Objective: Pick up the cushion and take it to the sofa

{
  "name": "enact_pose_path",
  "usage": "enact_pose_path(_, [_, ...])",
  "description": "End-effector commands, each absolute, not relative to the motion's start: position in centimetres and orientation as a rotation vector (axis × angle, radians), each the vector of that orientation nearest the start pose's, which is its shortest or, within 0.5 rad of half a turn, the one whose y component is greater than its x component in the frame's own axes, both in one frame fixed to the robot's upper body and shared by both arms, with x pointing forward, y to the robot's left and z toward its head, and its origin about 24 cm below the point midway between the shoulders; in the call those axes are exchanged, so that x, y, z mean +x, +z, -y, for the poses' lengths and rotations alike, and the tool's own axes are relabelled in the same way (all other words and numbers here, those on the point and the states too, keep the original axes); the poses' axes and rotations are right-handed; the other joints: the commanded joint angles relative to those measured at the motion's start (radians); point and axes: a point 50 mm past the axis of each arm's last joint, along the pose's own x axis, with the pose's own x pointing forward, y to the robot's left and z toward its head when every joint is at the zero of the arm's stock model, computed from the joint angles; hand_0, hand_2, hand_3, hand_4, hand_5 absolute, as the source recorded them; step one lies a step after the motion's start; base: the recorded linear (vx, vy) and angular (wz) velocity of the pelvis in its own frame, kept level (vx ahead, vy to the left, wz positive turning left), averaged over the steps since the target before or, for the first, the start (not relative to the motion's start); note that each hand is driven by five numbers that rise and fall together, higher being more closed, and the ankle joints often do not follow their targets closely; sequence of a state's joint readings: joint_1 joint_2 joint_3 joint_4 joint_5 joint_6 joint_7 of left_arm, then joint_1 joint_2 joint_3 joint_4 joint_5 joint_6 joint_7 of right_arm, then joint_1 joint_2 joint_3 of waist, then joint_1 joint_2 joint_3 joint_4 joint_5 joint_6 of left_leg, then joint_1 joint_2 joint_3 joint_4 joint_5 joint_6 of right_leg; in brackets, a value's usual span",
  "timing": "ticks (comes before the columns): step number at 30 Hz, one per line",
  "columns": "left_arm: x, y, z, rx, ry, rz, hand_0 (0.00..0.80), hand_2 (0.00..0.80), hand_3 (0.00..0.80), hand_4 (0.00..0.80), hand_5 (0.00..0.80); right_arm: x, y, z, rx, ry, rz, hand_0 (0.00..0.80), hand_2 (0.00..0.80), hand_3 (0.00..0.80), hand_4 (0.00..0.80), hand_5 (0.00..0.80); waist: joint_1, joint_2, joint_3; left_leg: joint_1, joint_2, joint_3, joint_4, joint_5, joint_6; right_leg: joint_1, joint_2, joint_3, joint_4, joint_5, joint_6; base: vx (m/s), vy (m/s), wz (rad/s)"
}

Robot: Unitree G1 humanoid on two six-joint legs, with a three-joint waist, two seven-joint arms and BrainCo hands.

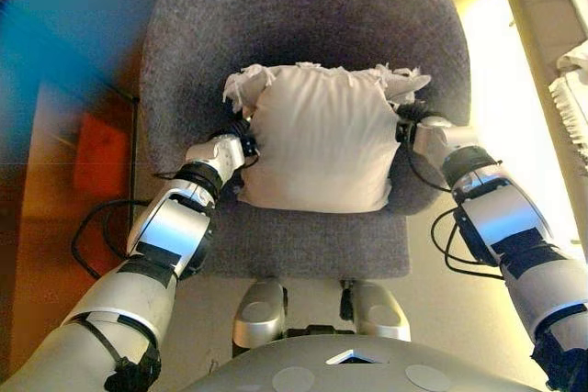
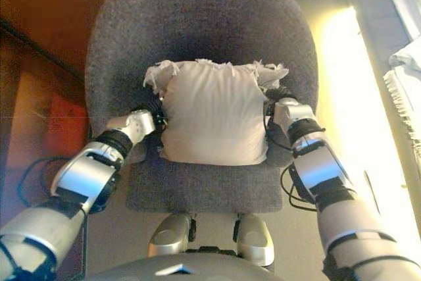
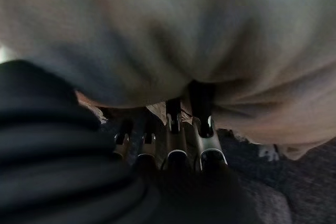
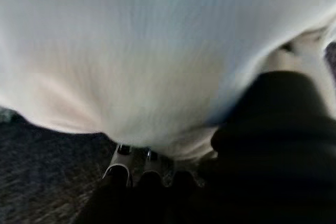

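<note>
A white cushion (image 1: 317,140) with frayed top corners lies on the seat of a grey upholstered chair (image 1: 303,16). My left hand (image 1: 239,133) is against the cushion's left side and my right hand (image 1: 410,122) against its right side. The fingers of each hand are hidden under the cushion. In the left wrist view the fingers (image 3: 178,145) run straight under the cushion (image 3: 184,30), just above the chair seat. In the right wrist view the fingers (image 4: 123,169) also reach under the cushion (image 4: 147,51). I cannot tell whether the cushion still rests on the seat.
The chair's curved back rises behind the cushion. A dark wooden surface with an orange patch (image 1: 101,153) lies to the left, with a black cable (image 1: 92,236) beside it. White fringed cloth (image 1: 571,89) shows at the right edge, past a bright strip of floor.
</note>
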State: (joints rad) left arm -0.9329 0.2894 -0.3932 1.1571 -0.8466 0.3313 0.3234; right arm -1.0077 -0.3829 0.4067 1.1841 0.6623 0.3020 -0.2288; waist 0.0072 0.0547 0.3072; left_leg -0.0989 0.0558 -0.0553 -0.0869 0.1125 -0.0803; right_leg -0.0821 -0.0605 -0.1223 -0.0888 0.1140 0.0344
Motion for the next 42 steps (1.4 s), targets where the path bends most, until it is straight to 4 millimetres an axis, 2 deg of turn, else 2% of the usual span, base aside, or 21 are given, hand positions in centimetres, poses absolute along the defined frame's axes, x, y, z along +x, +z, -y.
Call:
enact_pose_path(1, [40.0,8.7,-13.9,-0.101,0.144,-0.532,0.000,0.000,0.000,0.000,0.000,41.6,13.8,18.6,-0.057,-0.182,-0.306,0.000,0.000,0.000,0.000,0.000,-0.015,-0.023,0.046,-0.017,-0.012,0.042,0.000,0.017,-0.018,-0.029,-0.086,0.015,0.014,0.035,0.081,-0.031,0.006,0.01])
enact_pose_path(6, [39.9,8.8,-16.6,-0.112,0.163,-0.483,0.000,0.000,0.000,0.000,0.000,41.4,16.0,21.3,-0.033,-0.218,-0.180,0.000,0.000,0.000,0.000,0.000,-0.018,-0.029,0.069,-0.029,-0.015,0.049,0.000,0.019,-0.020,-0.049,-0.090,0.006,0.020,0.039,0.088,-0.020,0.006,0.01])
enact_pose_path(13, [38.6,8.2,-21.3,-0.170,0.267,-0.373,0.000,0.000,0.000,0.000,0.000,39.7,17.0,24.6,0.000,-0.302,-0.041,0.000,0.000,0.000,0.000,0.000,-0.017,-0.038,0.076,-0.026,-0.020,0.056,0.000,0.013,-0.017,-0.054,-0.091,-0.006,0.030,0.034,0.092,0.000,0.000,0.00])
enact_pose_path(16, [37.1,7.5,-23.7,-0.176,0.314,-0.301,0.000,0.000,0.000,0.000,0.000,38.1,16.4,26.1,-0.003,-0.322,0.006,0.000,0.000,0.000,0.000,0.000,-0.016,-0.039,0.074,-0.019,-0.021,0.060,0.000,0.008,-0.014,-0.050,-0.093,-0.016,0.035,0.028,0.091,0.000,0.000,0.00])
enact_pose_path(18, [36.1,6.9,-24.5,-0.183,0.323,-0.278,0.000,0.000,0.000,0.000,0.000,37.1,15.6,27.0,-0.008,-0.335,0.011,0.000,0.000,0.000,0.000,0.000,-0.012,-0.038,0.068,-0.016,-0.025,0.057,0.001,0.005,-0.011,-0.046,-0.093,-0.020,0.037,0.026,0.091,0.001,-0.009,0.02])
enact_pose_path(21, [33.8,5.2,-26.5,-0.210,0.386,-0.241,0.000,0.000,0.000,0.000,0.000,35.4,14.7,28.6,-0.040,-0.364,0.032,0.000,0.000,0.000,0.000,0.000,-0.003,-0.034,0.057,-0.005,-0.031,0.053,0.004,0.001,-0.007,-0.032,-0.095,-0.029,0.039,0.020,0.089,0.005,-0.010,0.08])
enact_pose_path(23, [32.3,4.5,-27.2,-0.231,0.403,-0.207,0.000,0.000,0.000,0.000,0.000,34.2,14.1,28.9,-0.043,-0.364,0.056,0.000,0.000,0.000,0.000,0.000,0.002,-0.034,0.045,0.006,-0.033,0.051,0.005,-0.003,-0.003,-0.018,-0.096,-0.034,0.037,0.015,0.087,0.033,-0.020,0.07])
enact_pose_path(27, [29.3,2.8,-26.7,-0.243,0.430,-0.164,0.000,0.000,0.000,0.000,0.000,31.6,11.9,28.3,-0.051,-0.356,0.084,0.000,0.000,0.000,0.000,0.000,0.012,-0.037,0.014,0.023,-0.037,0.043,0.007,-0.008,0.004,0.010,-0.094,-0.039,0.034,0.008,0.084,0.028,-0.035,0.04])
enact_pose_path(29, [27.3,1.6,-26.4,-0.246,0.449,-0.156,0.000,0.000,0.000,0.000,0.000,29.7,10.1,28.0,-0.048,-0.342,0.082,0.000,0.000,0.000,0.000,0.000,0.020,-0.038,-0.012,0.040,-0.037,0.041,0.008,-0.011,0.008,0.033,-0.091,-0.044,0.032,0.003,0.083,0.056,-0.040,0.06])
enact_pose_path(31, [26.3,1.2,-26.4,-0.248,0.476,-0.156,0.000,0.000,0.000,0.000,0.000,28.6,9.2,27.9,-0.049,-0.350,0.072,0.000,0.000,0.000,0.000,0.000,0.023,-0.040,-0.031,0.052,-0.035,0.041,0.007,-0.013,0.011,0.049,-0.089,-0.048,0.029,0.000,0.082,0.058,-0.035,0.02])
enact_pose_path(38, [21.1,-3.7,-25.9,-0.264,0.497,-0.377,0.000,0.000,0.000,0.000,0.000,24.4,3.5,25.5,0.015,-0.277,-0.067,0.000,0.000,0.000,0.000,0.000,0.026,-0.057,-0.134,0.117,-0.032,0.048,0.005,-0.025,0.022,0.119,-0.078,-0.052,0.022,-0.009,0.078,0.066,-0.043,0.00])
enact_pose_path(42, [17.3,-6.8,-25.6,-0.276,0.506,-0.552,0.000,0.000,0.000,0.000,0.000,21.7,0.2,25.1,0.073,-0.280,-0.207,0.000,0.000,0.000,0.000,0.000,0.021,-0.068,-0.181,0.161,-0.034,0.057,0.001,-0.037,0.029,0.161,-0.069,-0.038,0.018,-0.017,0.074,0.039,-0.037,0.01])
